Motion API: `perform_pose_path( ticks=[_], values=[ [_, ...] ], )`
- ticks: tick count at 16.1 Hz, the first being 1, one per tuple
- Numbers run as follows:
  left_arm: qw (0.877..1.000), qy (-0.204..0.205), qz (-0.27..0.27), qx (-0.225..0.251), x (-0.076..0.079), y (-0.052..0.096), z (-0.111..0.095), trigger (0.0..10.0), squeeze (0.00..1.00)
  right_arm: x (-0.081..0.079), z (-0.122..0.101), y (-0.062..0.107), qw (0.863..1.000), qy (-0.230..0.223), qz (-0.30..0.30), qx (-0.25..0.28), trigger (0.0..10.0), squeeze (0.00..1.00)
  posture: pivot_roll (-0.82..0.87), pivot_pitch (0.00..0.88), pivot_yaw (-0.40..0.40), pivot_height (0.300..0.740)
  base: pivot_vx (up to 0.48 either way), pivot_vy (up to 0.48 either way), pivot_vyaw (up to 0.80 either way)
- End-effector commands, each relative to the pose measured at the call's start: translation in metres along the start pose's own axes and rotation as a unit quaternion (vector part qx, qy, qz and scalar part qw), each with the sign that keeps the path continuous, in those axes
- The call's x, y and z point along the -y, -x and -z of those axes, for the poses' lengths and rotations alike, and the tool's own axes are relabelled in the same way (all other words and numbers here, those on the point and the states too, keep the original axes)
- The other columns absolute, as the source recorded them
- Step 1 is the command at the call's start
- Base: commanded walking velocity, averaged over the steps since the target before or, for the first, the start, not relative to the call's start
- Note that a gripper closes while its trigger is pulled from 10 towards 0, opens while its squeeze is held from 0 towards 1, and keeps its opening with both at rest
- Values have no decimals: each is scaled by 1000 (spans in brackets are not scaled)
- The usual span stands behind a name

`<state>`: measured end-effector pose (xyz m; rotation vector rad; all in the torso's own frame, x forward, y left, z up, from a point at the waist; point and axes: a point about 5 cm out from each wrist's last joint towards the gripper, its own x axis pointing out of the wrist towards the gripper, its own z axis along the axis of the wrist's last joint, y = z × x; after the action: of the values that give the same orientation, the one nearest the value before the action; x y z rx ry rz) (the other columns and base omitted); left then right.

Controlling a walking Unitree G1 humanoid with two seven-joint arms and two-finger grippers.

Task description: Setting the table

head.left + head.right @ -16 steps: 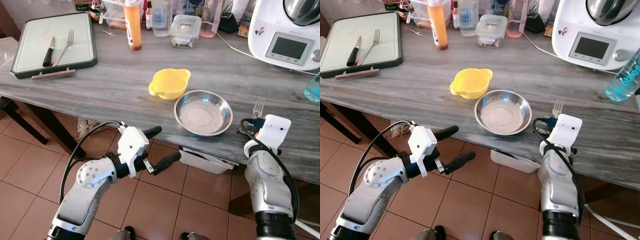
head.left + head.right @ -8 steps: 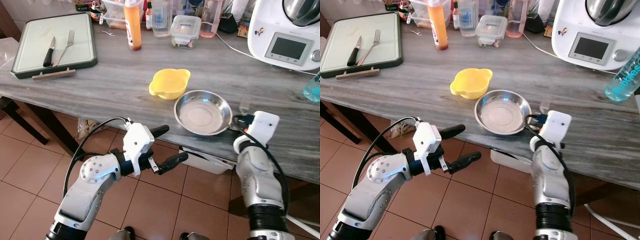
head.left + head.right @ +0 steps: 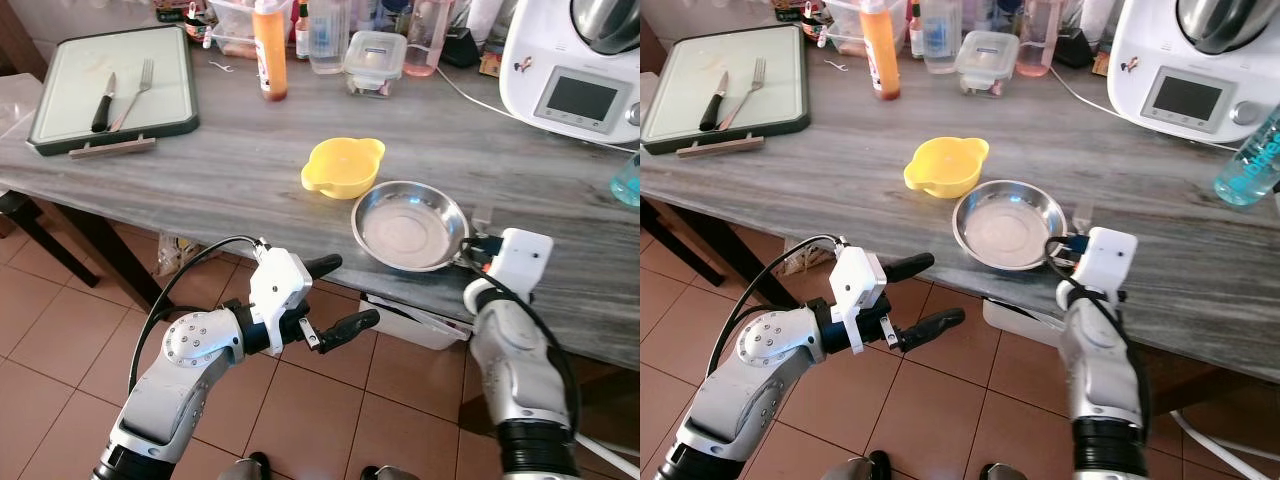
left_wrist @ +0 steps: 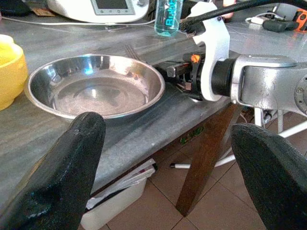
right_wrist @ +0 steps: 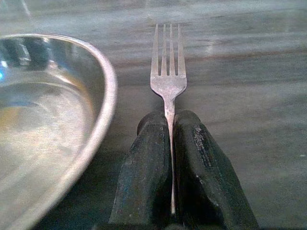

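My right gripper (image 5: 169, 120) is shut on the handle of a silver fork (image 5: 168, 72). The fork's tines point away over the grey wooden table (image 3: 220, 170), just right of a steel bowl (image 3: 410, 225). The fork is low over the tabletop; I cannot tell whether it touches. A yellow bowl (image 3: 342, 166) sits against the steel bowl's far left side. My left gripper (image 3: 345, 295) is open and holds nothing, in front of the table's front edge over the tiled floor. In the left wrist view its fingers (image 4: 62, 177) frame the table's edge.
A green-rimmed cutting board (image 3: 60, 90) at the far left carries a knife (image 3: 102, 102) and a second fork (image 3: 134, 88). An orange bottle (image 3: 269, 50), containers, a white kitchen machine (image 3: 575, 65) and a blue bottle (image 3: 628, 180) line the back. A white bin (image 3: 410, 322) stands under the table.
My right gripper has carried the fork left, from well right of the steel bowl to close beside its rim. My left arm has risen and shifted slightly right.
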<state>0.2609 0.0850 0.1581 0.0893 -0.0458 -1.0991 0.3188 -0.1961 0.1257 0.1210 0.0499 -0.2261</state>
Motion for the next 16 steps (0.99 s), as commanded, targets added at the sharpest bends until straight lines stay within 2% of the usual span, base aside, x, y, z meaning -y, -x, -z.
perform_pose_path(
  ticks=[1,5,9,13,14,15,16],
  values=[
    [1000,0,11,1,3,-1,-2,10000,0,11,20,5,999,5,20,-48,10000,0,96,210,-2,740,0,0,0],
    [1000,-1,14,-3,3,-2,0,10000,0,21,18,7,998,17,23,-52,10000,0,95,209,1,740,0,0,0],
    [1000,-5,15,-5,2,-2,0,10000,0,8,22,6,998,11,-2,-63,10000,0,99,209,4,740,0,0,0],
    [1000,-4,12,-6,2,-1,0,10000,0,6,26,8,997,19,-7,-74,10000,0,100,208,3,740,0,0,0],
    [1000,-4,11,-7,2,-1,0,10000,0,6,27,8,997,18,-8,-75,10000,486,100,208,4,740,0,0,0],
    [1000,-4,11,-7,2,-2,0,10000,0,7,27,8,997,16,-8,-76,10000,576,100,207,3,740,0,0,0],
    [1000,-4,11,-7,2,-2,0,10000,0,8,27,8,997,15,-8,-76,10000,1000,100,207,3,740,0,0,0]
  ],
)
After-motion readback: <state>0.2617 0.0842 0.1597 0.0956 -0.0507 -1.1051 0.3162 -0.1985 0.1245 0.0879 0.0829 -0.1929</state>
